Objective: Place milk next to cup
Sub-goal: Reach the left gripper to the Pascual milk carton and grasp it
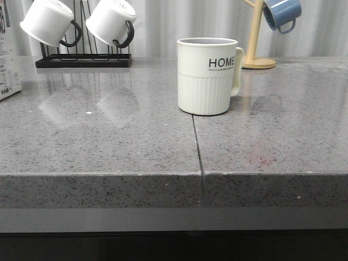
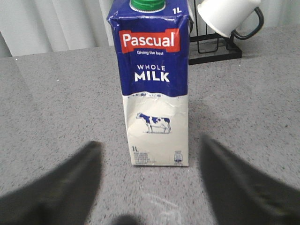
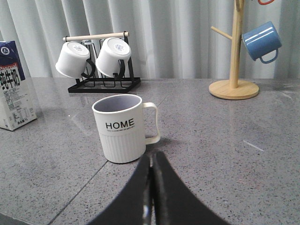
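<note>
The milk (image 2: 156, 89) stands upright straight ahead of the left hand (image 2: 150, 187), whose fingers are spread wide. The right hand (image 3: 151, 187) is pinched closed on nothing, near the cup (image 3: 120, 128).

The front camera looked low across the worktop (image 1: 109, 141), close to the cup (image 1: 206, 76). The right wrist camera shared it; the left wrist camera faced the milk (image 2: 152, 84) closely.

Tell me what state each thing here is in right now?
Milk: upright, green cap on, not held.
Cup: upright, empty, apart from the milk.
White mugs: hung on the black rack.
Blue mug: hung on the wooden tree.
Left claw: open, facing the milk.
Right claw: shut, empty.
</note>
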Available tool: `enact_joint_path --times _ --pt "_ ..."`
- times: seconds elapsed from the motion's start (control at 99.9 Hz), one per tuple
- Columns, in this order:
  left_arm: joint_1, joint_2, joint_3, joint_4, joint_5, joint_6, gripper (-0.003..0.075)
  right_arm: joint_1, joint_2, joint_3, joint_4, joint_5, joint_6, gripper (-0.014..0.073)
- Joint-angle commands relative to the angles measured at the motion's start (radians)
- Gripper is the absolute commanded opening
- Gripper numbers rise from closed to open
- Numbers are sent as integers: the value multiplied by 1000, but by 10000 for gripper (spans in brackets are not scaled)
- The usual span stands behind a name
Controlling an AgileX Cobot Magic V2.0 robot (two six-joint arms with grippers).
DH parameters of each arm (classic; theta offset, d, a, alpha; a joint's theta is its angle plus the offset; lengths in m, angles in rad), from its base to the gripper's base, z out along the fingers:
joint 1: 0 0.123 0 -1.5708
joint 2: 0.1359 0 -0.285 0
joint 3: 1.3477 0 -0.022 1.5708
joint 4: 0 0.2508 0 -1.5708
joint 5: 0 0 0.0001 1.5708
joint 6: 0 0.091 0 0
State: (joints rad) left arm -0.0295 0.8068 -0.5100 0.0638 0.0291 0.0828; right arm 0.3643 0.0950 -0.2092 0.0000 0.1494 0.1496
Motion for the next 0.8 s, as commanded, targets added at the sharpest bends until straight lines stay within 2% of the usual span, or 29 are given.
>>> enact_joint_path --times 0.0,0.04,0.2,0.791 --pt "0 61 -39 -13 -164 -8 652 -1 12 -25 -13 -72 -1 -66" --pt "0 87 -39 -13 -203 -8 673 -1 12 -25 -13 -72 -1 -66" --pt "0 168 -49 -70 -331 -8 671 -1 12 -25 -13 -72 -1 -66" --pt "0 396 -219 -106 -342 -15 671 -1 12 -25 -13 -72 -1 -66"
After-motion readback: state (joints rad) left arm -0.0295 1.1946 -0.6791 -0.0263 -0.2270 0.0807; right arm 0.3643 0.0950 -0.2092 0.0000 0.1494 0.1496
